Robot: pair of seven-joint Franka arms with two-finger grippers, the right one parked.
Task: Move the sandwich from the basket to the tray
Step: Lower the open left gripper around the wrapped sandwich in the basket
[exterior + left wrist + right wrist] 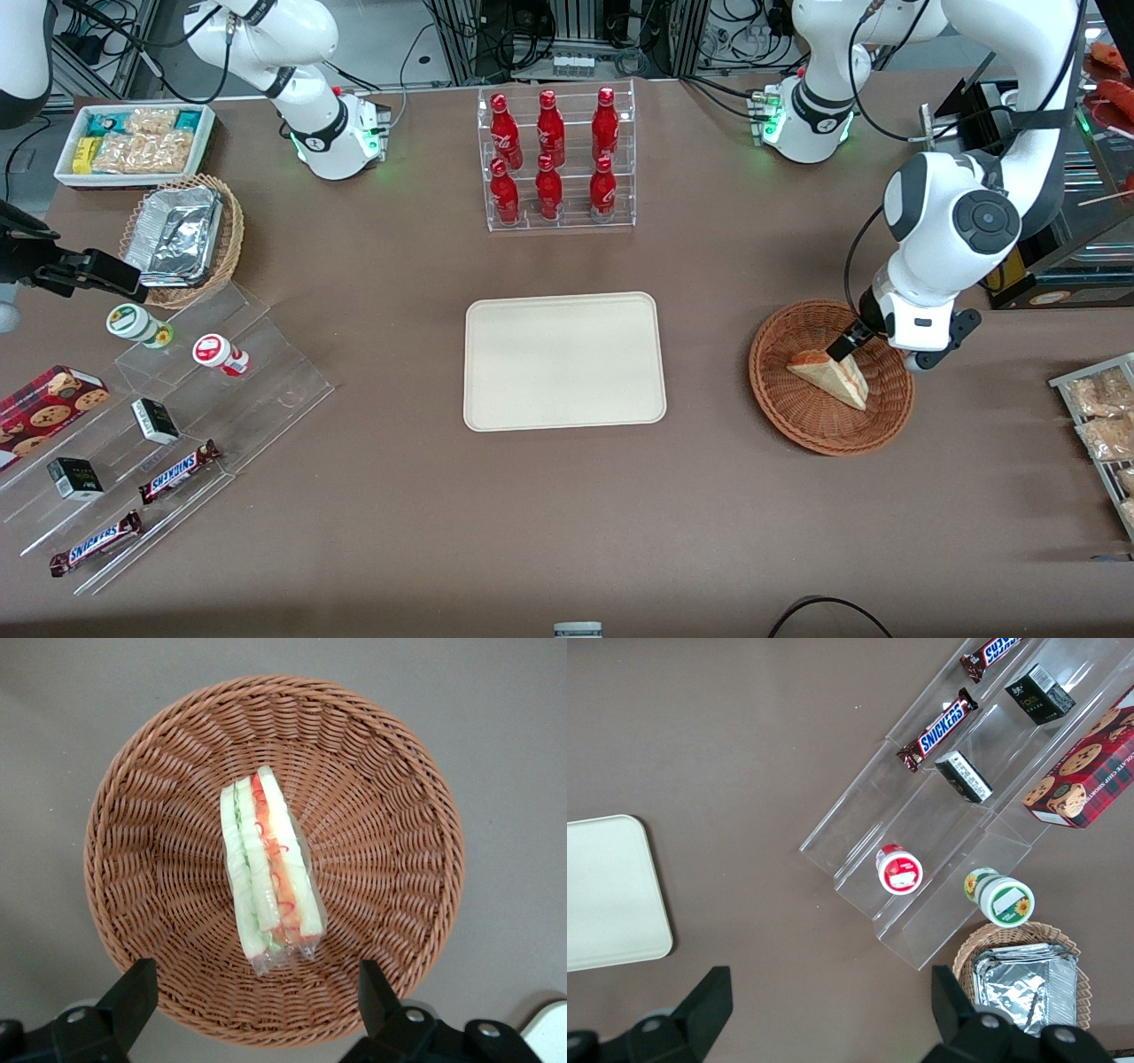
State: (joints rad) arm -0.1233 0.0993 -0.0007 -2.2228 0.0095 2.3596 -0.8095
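While the sandwich lies on its side in the basket, the gripper hangs well above it with fingers spread wide, holding nothing. Toward the table's middle, well apart, the tray lies bare.

With the pincer high at the working arm's end of the table, bagged snacks lie near it. A clear rack of red bottles stands farther from the front camera. Well apart, toward the parked arm's end, are a stepped acrylic shelf with Snickers bars, a cookie box, a tan foil-filled basket and a white snack box
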